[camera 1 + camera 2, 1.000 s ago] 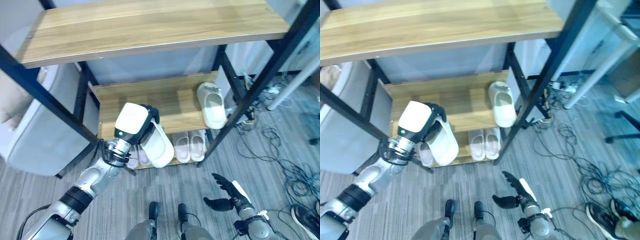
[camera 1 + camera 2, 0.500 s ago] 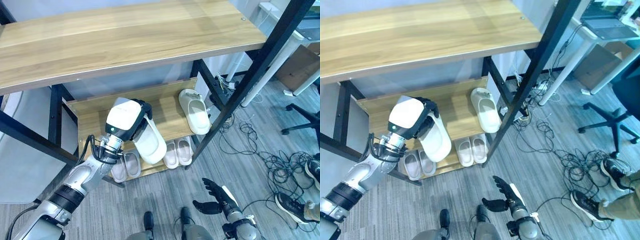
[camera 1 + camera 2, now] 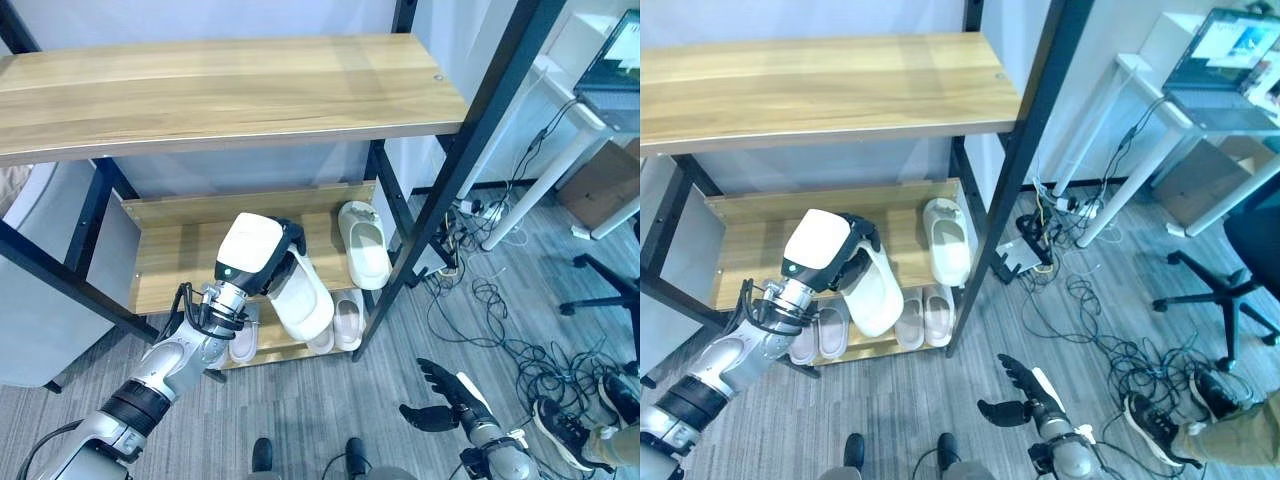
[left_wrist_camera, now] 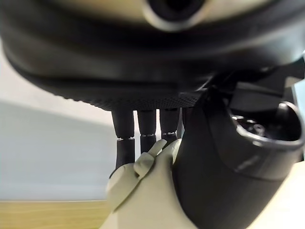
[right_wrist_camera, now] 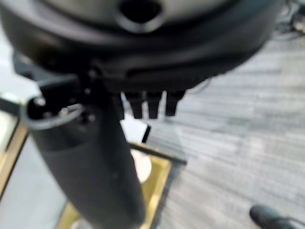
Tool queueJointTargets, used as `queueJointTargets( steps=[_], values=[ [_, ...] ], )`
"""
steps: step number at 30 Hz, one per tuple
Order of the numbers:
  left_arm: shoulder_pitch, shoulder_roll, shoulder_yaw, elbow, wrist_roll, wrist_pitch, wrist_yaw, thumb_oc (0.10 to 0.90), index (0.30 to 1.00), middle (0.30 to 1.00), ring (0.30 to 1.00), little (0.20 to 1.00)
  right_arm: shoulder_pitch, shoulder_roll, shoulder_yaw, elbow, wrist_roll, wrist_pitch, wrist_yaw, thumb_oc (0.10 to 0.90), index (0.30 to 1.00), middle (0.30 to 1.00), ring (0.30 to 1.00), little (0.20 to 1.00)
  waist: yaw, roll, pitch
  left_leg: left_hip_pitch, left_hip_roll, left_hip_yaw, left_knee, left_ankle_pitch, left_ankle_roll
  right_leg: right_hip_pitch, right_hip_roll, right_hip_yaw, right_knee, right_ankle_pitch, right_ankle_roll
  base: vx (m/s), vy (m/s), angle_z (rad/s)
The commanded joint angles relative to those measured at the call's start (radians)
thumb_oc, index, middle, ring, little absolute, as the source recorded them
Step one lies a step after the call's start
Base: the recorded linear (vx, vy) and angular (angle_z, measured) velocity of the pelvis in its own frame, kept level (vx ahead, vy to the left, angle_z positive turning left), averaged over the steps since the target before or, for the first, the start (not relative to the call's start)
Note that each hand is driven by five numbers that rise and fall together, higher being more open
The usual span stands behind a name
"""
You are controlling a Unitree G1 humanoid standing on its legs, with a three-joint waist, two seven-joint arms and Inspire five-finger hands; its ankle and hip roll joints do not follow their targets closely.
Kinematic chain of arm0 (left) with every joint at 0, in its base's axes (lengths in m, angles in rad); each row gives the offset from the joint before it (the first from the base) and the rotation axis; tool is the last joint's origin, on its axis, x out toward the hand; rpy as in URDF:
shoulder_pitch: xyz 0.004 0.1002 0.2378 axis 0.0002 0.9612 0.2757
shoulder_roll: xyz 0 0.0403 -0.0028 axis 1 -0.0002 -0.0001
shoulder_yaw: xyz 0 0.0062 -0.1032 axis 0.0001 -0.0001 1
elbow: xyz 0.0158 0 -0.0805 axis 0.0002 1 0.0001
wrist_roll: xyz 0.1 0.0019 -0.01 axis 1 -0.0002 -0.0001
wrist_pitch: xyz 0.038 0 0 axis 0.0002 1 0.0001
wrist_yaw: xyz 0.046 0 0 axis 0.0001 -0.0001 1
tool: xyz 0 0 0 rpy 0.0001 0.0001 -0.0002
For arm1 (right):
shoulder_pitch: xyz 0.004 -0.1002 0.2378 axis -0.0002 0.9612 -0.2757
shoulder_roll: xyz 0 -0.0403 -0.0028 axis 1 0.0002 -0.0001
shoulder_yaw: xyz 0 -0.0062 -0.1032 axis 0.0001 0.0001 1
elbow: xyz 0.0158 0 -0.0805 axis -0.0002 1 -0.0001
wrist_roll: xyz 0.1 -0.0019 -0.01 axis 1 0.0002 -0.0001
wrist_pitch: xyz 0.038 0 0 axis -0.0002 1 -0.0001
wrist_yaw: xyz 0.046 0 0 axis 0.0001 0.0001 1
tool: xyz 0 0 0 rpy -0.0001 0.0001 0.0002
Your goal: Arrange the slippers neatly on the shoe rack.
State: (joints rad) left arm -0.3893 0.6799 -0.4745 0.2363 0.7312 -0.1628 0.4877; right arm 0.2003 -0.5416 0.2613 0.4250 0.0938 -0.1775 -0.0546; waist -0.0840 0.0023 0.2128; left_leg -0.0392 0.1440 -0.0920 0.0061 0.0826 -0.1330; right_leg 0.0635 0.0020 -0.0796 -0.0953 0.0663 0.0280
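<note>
My left hand (image 3: 262, 250) is shut on a white slipper (image 3: 301, 297), which hangs heel-down in front of the middle shelf (image 3: 180, 250) of the shoe rack. In the left wrist view its dark fingers (image 4: 125, 143) curl over the cream slipper (image 4: 143, 195). A second white slipper (image 3: 365, 243) lies on the right end of that shelf, close to the held one. Two pairs of slippers (image 3: 923, 318) (image 3: 820, 335) stand on the bottom shelf. My right hand (image 3: 443, 398) hangs low over the floor, open, holding nothing.
A wide wooden top shelf (image 3: 220, 90) overhangs the middle one, and black frame posts (image 3: 470, 130) stand at the rack's corners. Loose cables (image 3: 510, 330) lie on the grey floor to the right. A white desk (image 3: 1160, 110) and an office chair base (image 3: 1220, 290) stand further right.
The camera has swung to the right. My left hand, still holding the slipper, has shifted right along the middle shelf, closer to the slipper lying there. The right hand stays low and open.
</note>
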Motion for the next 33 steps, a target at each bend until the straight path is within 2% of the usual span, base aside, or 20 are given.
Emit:
queueJointTargets(
  steps=[1, 2, 4, 7, 12, 17, 23, 33],
  values=[
    [-0.143, 0.035, 0.042, -0.022, 0.037, 0.024, 0.142, 0.400, 0.300, 0.300, 0.300, 0.300, 0.008, -0.047, -0.027, -0.041, 0.011, -0.080, -0.056, 0.800, 0.900, 0.900, 0.900, 0.900, 0.022, -0.004, -0.082, -0.138, -0.130, -0.015, 0.081, -0.071, 0.065, -0.021, -0.034, 0.024, 0.022, -0.098, 0.073, 0.03, -0.020, 0.08],
    [-0.142, 0.036, 0.044, -0.024, 0.037, 0.024, 0.142, 0.400, 0.300, 0.300, 0.300, 0.300, 0.005, -0.045, -0.025, -0.038, 0.009, -0.081, -0.058, 0.800, 0.900, 0.900, 0.900, 0.900, 0.023, -0.006, -0.084, -0.135, -0.130, -0.012, 0.071, -0.065, 0.065, -0.023, -0.035, 0.026, 0.021, -0.097, 0.073, 0.05, 0.014, -0.07],
    [-0.136, 0.040, 0.048, -0.036, 0.057, 0.029, 0.150, 0.400, 0.300, 0.300, 0.300, 0.300, -0.001, -0.040, -0.014, -0.035, -0.015, -0.076, -0.065, 0.800, 0.900, 0.900, 0.900, 0.900, 0.021, 0.007, -0.093, -0.113, -0.126, -0.021, 0.007, -0.042, 0.078, -0.029, -0.028, 0.030, 0.022, -0.094, 0.075, 0.09, 0.072, -0.15],
    [-0.129, 0.035, 0.034, -0.055, 0.066, 0.027, 0.151, 0.400, 0.300, 0.300, 0.300, 0.300, 0.010, -0.018, 0.000, -0.053, -0.012, -0.077, -0.063, 0.800, 0.900, 0.900, 0.900, 0.900, 0.003, 0.021, -0.131, -0.050, -0.120, 0.001, -0.078, -0.017, 0.086, -0.029, -0.035, 0.031, 0.015, -0.098, 0.076, 0.12, 0.096, 0.03],
    [-0.145, 0.030, 0.024, -0.048, 0.068, 0.036, 0.155, 0.400, 0.300, 0.300, 0.300, 0.300, 0.010, 0.011, 0.042, -0.048, -0.036, -0.062, -0.054, 0.800, 0.900, 0.900, 0.900, 0.900, -0.005, 0.023, -0.139, -0.023, -0.129, 0.030, -0.093, -0.027, 0.096, -0.033, -0.045, 0.057, 0.013, -0.095, 0.081, 0.10, 0.104, -0.11],
    [-0.186, 0.036, -0.007, -0.026, 0.084, 0.052, 0.163, 0.400, 0.300, 0.300, 0.300, 0.300, 0.020, 0.003, 0.044, -0.060, -0.049, -0.061, -0.056, 0.800, 0.900, 0.900, 0.900, 0.900, -0.018, 0.023, -0.129, -0.024, -0.135, 0.052, -0.093, -0.043, 0.105, -0.053, -0.055, 0.076, 0.009, -0.083, 0.094, 0.02, 0.092, -0.18],
    [-0.241, 0.026, -0.037, -0.009, 0.097, 0.068, 0.180, 0.400, 0.300, 0.300, 0.300, 0.300, 0.018, -0.011, 0.031, -0.089, -0.047, -0.069, -0.072, 0.800, 0.900, 0.900, 0.900, 0.900, -0.028, 0.011, -0.107, -0.053, -0.131, 0.078, -0.093, -0.057, 0.110, -0.106, -0.057, 0.106, 0.008, -0.073, 0.106, -0.04, 0.064, -0.24],
    [-0.438, 0.024, -0.166, 0.059, 0.127, 0.089, 0.184, 0.400, 0.300, 0.300, 0.300, 0.300, -0.043, -0.026, 0.041, -0.091, -0.036, -0.083, -0.105, 0.800, 0.900, 0.900, 0.900, 0.900, -0.046, -0.017, -0.060, -0.138, -0.134, 0.111, -0.092, -0.050, 0.120, -0.219, -0.062, 0.140, 0.008, -0.032, 0.126, -0.05, 0.052, -0.12]
  ],
)
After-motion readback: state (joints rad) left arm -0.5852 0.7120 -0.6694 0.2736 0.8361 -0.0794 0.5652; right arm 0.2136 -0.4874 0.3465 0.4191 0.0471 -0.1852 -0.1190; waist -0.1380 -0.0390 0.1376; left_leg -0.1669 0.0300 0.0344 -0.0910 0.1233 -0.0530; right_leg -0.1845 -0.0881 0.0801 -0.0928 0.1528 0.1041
